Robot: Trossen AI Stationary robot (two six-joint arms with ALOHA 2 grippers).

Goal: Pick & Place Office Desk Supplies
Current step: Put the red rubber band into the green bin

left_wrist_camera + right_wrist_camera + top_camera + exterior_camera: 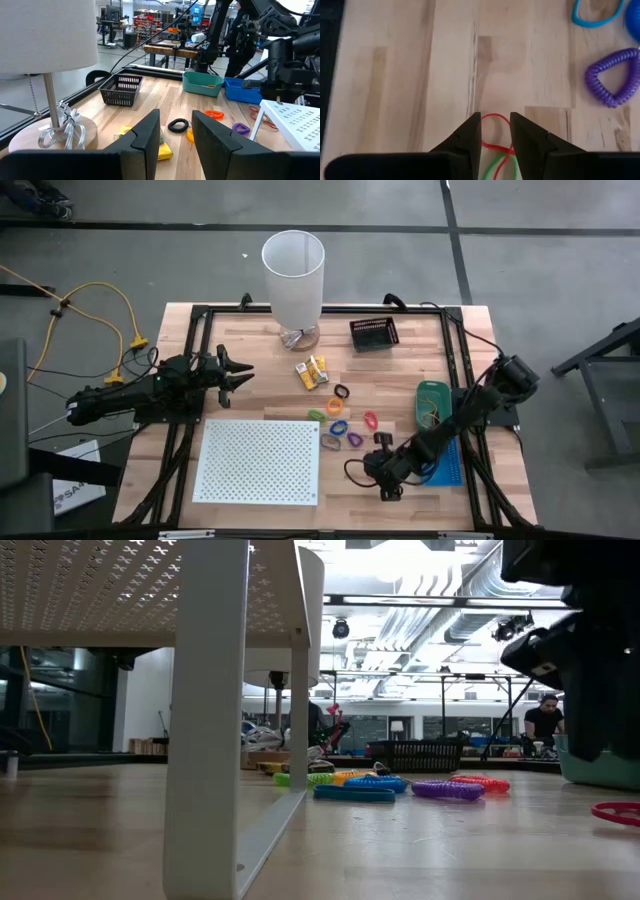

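Small desk supplies lie on the wooden table: yellow packets (312, 372), a black ring (341, 392), and green (317, 415), blue (338, 427), pink (371, 420) and purple (355, 439) loops. My right gripper (495, 131) tilts down over the table's near right part, open. Its fingers stand on either side of a thin red rubber band (495, 120), which lies flat beside a green band (501, 165). A purple coil loop (612, 77) lies farther off. My left gripper (175, 135) waits level at the table's left side, open, with nothing between its fingers.
A tall white lamp (293, 275) stands at the far edge, with a black mesh basket (374, 333) to its right. A teal bin (433, 402) and a blue tray (447, 465) sit by the right arm. A raised white perforated board (260, 460) fills the near left.
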